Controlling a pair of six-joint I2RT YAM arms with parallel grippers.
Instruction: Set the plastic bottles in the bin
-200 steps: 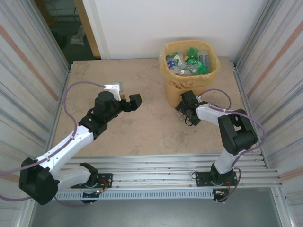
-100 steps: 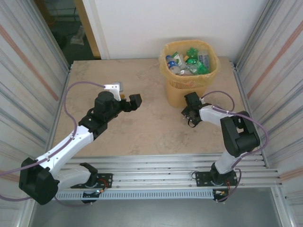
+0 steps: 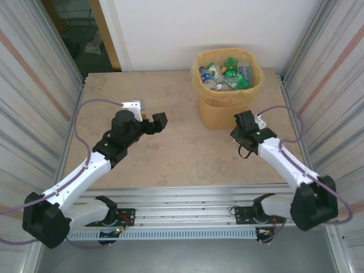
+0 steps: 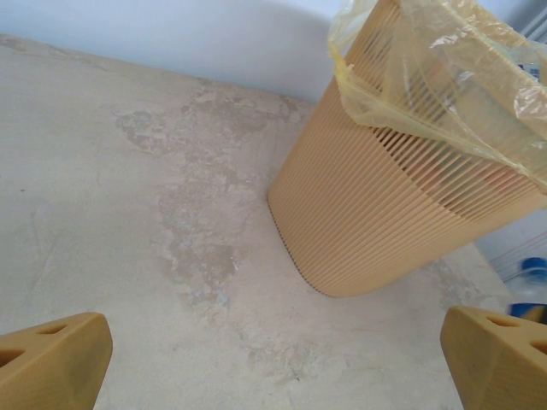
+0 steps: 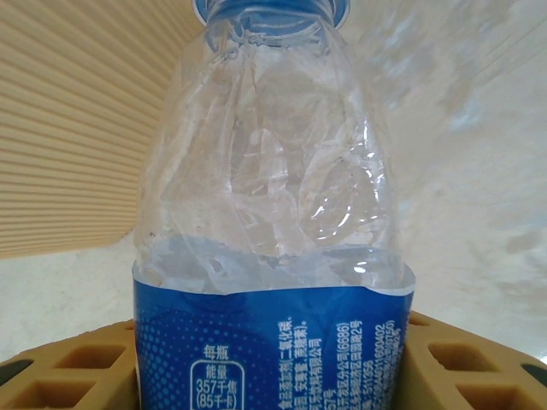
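A crumpled clear plastic bottle (image 5: 272, 196) with a blue label and blue cap stands between the tan fingers (image 5: 77, 369) of my right gripper (image 5: 273, 363), which is shut on its labelled lower half. Seen from above, that gripper (image 3: 244, 121) hovers just right of the foot of the bin (image 3: 219, 108). This is a yellow-beige slatted wastebasket with an orange-yellow liner, holding several green bottles (image 3: 231, 63) and blue-labelled ones (image 3: 207, 74). My left gripper (image 3: 157, 121) is open over the table's middle, its fingers wide apart and the bin (image 4: 402, 196) ahead of it.
The beige stone-patterned tabletop (image 3: 170, 153) is walled by corrugated metal panels on the left (image 3: 34, 114) and right (image 3: 335, 102). A white wall stands behind the bin. Metal rails (image 3: 187, 199) run along the near edge by the arm bases.
My right gripper has closed on the blue-labelled bottle and drawn it right and up, away from the bin's foot, with its arm bent. The left arm has barely moved.
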